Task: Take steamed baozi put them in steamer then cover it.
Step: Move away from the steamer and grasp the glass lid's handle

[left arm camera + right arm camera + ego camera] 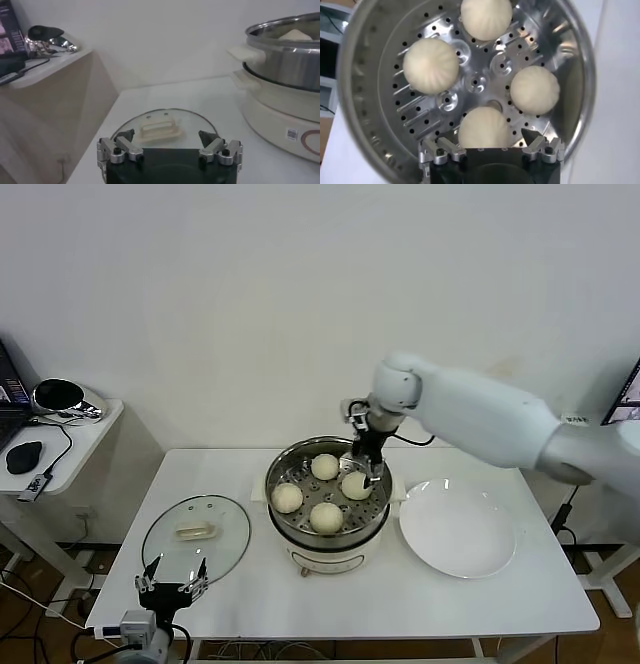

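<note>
Four steamed baozi (326, 516) on perforated tray inside steamer (327, 536), table centre. Right gripper (491, 141) above one bun, fingers spread. Cover (196, 534) flat left of steamer; left gripper (170, 145) beside it, fingers apart. Base label (292, 134) unreadable. White plate (458, 529) right.

steamer (327, 536) mouth: blocked by right gripper (366, 471) | cover (196, 540): unobstructed above
</note>
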Controlling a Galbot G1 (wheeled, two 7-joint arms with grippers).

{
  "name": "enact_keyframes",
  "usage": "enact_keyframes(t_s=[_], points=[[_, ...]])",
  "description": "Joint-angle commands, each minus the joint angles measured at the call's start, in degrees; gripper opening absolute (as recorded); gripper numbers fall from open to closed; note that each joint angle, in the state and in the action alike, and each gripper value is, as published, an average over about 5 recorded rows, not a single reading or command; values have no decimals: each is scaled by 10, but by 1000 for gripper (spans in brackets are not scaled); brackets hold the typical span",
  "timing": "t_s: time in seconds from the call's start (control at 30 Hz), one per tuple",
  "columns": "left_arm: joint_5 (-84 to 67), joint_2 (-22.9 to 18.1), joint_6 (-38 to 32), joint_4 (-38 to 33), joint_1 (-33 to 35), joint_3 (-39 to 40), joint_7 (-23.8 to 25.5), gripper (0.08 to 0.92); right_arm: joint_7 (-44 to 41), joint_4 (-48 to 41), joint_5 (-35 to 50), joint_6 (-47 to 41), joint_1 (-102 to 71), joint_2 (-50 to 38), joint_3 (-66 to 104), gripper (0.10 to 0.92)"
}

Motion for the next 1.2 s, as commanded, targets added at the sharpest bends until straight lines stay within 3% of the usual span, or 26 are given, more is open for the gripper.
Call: enact_keyframes(t_s=[0.03, 0.27, 0.47, 0.8, 1.2], points=[[-33, 2, -24, -4, 0, 7, -17, 823, 150, 150, 95, -6, -37, -204, 160, 823], [-59, -9, -51, -4, -1, 5, -21, 823, 327, 233, 143, 49, -251, -301, 404, 823], [-60, -10, -59, -14, 10, 6, -14, 823, 415, 270, 155, 100, -567, -291, 711, 823], [-44, -14, -69, -16, 18, 2, -4, 823, 529, 303, 156, 206, -864, -70, 972, 823], [7, 7, -76, 34, -43, -7, 7, 823, 596, 349, 191, 285, -1054, 130, 1060, 823]])
